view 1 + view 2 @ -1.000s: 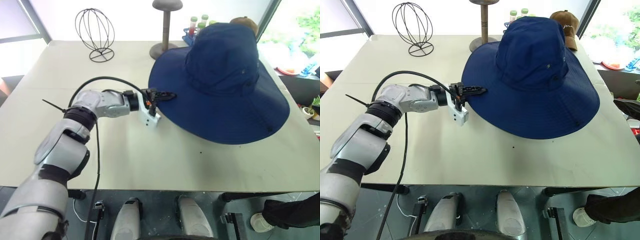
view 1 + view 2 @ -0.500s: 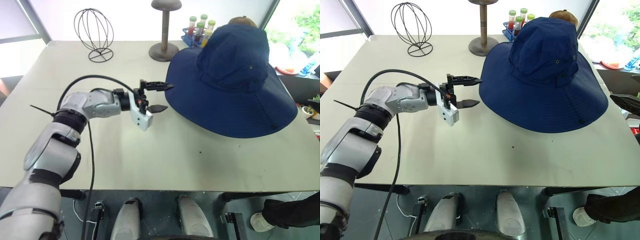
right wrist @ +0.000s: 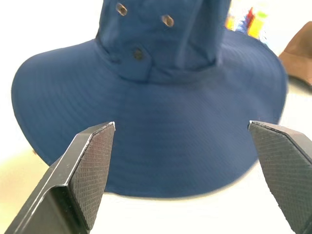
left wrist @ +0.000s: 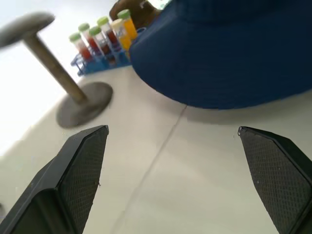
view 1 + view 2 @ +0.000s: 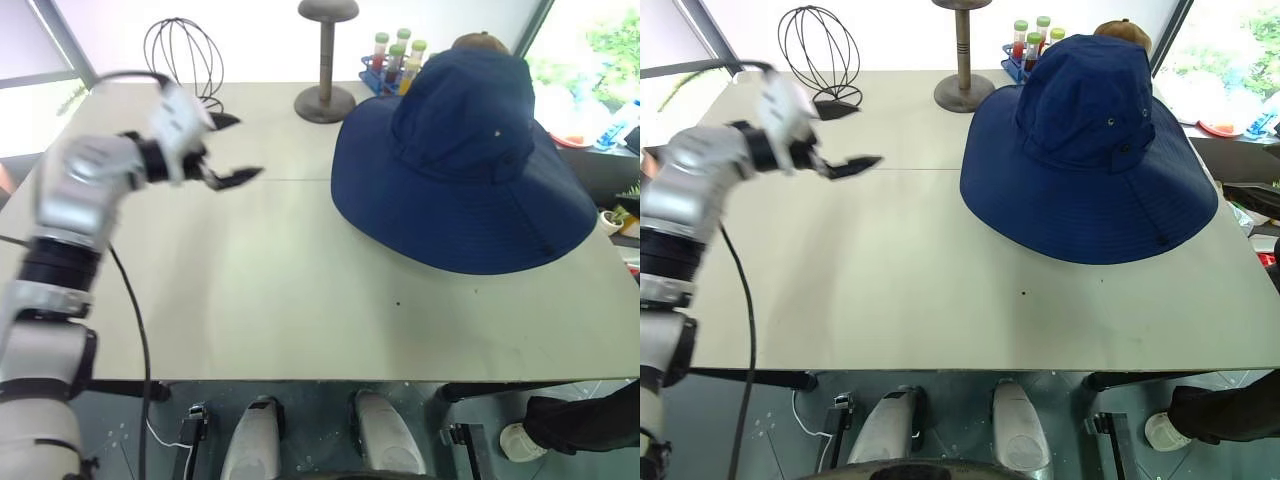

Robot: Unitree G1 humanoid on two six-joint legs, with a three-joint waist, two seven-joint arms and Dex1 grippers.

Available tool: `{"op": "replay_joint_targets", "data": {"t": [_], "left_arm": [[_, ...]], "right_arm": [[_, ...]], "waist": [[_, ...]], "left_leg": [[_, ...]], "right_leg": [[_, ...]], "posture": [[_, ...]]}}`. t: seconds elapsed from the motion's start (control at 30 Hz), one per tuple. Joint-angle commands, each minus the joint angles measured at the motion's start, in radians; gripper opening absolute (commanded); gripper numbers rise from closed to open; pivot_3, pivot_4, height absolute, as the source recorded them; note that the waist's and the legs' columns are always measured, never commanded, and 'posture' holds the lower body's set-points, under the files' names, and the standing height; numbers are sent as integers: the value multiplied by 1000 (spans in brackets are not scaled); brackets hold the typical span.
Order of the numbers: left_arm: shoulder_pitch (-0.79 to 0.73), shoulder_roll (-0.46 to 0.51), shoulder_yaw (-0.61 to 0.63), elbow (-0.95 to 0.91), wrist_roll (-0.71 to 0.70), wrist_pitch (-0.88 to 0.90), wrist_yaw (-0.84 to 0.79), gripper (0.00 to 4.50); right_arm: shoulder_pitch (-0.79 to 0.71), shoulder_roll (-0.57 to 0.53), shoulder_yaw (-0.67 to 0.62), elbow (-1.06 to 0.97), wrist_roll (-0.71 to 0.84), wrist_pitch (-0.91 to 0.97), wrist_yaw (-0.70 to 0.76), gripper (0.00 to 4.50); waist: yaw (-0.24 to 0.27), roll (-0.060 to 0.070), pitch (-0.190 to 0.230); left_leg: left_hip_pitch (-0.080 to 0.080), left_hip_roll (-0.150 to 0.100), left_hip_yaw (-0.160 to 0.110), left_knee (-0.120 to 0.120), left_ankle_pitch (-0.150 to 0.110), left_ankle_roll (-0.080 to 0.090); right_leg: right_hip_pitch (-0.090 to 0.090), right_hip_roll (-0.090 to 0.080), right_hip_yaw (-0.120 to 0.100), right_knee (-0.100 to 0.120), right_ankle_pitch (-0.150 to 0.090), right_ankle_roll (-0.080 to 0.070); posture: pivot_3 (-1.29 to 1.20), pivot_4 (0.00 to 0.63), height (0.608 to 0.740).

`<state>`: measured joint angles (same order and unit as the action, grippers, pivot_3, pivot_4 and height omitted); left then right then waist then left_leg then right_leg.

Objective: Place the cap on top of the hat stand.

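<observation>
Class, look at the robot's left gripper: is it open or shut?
Open. The left gripper has its two black fingers spread wide apart with nothing between them, well away from the blue hat.

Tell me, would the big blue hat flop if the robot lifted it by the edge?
Probably. The cap looks like soft fabric, and its wide brim already drapes and ripples, so it would likely sag. It also seems light for its size, so a push might slide it along the table.

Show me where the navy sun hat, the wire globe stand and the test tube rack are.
navy sun hat [image 5: 1085, 95], right eye view, crown.
wire globe stand [image 5: 820, 50], right eye view, wire globe.
test tube rack [image 4: 100, 61], left wrist view, blue frame.
</observation>
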<state>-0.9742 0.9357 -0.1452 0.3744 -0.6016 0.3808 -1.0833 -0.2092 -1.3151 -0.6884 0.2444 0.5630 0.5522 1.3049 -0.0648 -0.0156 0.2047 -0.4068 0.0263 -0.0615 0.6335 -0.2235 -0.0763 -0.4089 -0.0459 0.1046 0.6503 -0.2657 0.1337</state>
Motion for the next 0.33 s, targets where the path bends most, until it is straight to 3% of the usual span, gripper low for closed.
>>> {"op": "replay_joint_targets", "data": {"t": [0.03, 0.33], "left_arm": [[-67, 55, 95, -39, -115, 236, -135, 4462], [-113, 109, 115, -76, -51, 323, -305, 4462]], "right_arm": [[-48, -50, 28, 64, -24, -61, 34, 4500], [-153, -51, 117, 121, -29, -91, 63, 4500]], "waist": [[-2, 0, 0], [-8, 1, 0]], "left_leg": [[0, 0, 0, 0, 0, 0], [2, 0, 0, -1, 0, 0]], "right_leg": [[0, 0, 0, 0, 0, 0], [0, 0, 0, 1, 0, -1]], "posture": [[0, 150, 740], [0, 150, 740]]}}
